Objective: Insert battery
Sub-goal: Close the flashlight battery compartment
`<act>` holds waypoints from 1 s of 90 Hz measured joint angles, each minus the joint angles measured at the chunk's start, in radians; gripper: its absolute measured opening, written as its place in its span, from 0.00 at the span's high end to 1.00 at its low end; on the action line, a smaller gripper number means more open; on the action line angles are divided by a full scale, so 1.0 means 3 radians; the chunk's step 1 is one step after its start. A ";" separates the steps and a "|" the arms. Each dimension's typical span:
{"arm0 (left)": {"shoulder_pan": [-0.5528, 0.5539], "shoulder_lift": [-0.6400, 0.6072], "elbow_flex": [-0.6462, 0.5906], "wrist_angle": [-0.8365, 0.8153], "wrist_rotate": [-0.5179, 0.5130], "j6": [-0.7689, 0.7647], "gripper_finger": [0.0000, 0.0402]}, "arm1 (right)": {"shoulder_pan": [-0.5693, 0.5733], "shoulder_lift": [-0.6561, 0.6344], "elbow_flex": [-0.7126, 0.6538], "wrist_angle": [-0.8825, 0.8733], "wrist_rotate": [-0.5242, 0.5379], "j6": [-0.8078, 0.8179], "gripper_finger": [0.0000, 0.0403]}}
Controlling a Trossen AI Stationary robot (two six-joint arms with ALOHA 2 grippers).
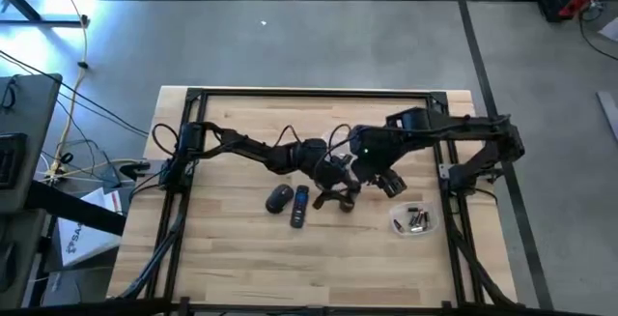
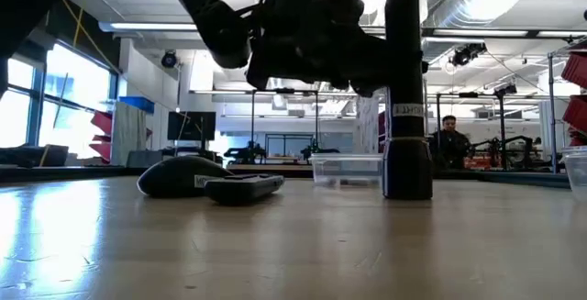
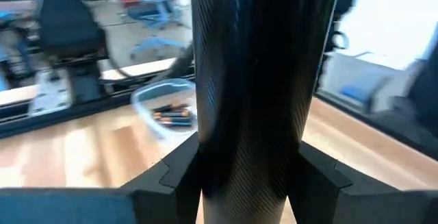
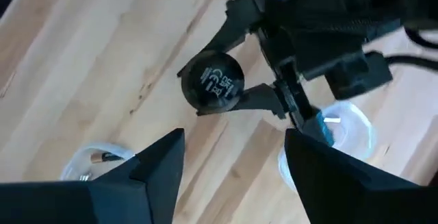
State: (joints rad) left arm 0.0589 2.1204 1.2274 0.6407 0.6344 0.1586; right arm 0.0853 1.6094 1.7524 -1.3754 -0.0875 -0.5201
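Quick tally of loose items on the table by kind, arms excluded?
Mouse: 1
Remote: 1
Black cylinder, upright, gripped by the left claw: 1
Clear battery dish: 1
Other clear dish: 1
Batteries in the dish: several, too small to count
Total: 5, plus batteries

A light wooden bench point(image 1: 222, 268) of jointed planks carries everything, with a dark frame around its edges. Near the middle lie a dark computer mouse point(image 1: 279, 197) and, just beside it, a black remote control point(image 1: 300, 206). Toward the right side sits a clear shallow dish point(image 1: 414, 220) holding several batteries point(image 1: 417, 221).
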 joint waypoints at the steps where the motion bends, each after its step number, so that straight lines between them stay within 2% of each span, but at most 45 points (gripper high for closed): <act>1: 0.0000 0.0001 0.0000 0.0004 0.0018 0.0001 0.64 | 0.0010 0.0001 0.0001 0.0013 0.0000 -0.0012 0.47; 9: -0.0001 0.0005 0.0010 0.0022 0.0141 0.0016 0.64 | 0.0100 0.0020 0.0001 0.0086 0.0000 -0.0116 0.47; 21: -0.0070 0.0006 0.0071 -0.0094 0.0147 0.0125 0.64 | 0.0229 0.0051 0.0001 0.0248 -0.0015 -0.0127 0.48; 39: -0.0167 0.0006 0.0103 -0.0105 0.0160 0.0188 0.64 | 0.0368 0.0140 0.0002 0.0351 -0.0338 -0.0177 0.48; 56: -0.0231 0.0009 0.0103 -0.0055 0.0120 0.0185 0.64 | 0.0480 0.0158 0.0002 0.0433 -0.0356 -0.0363 0.48; 71: -0.0279 0.0016 0.0113 0.0000 0.0100 0.0175 0.64 | 0.0514 0.0168 0.0002 0.0456 -0.0380 -0.0530 0.48; 90: -0.0318 0.0195 0.0326 -0.0039 0.0168 0.0049 0.64 | 0.0511 0.0186 0.0002 0.0552 -0.0538 -0.0552 0.52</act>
State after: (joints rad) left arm -0.0365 2.1788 1.3253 0.6289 0.6850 0.1734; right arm 0.2386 1.6653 1.7531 -1.2099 -0.2490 -0.6857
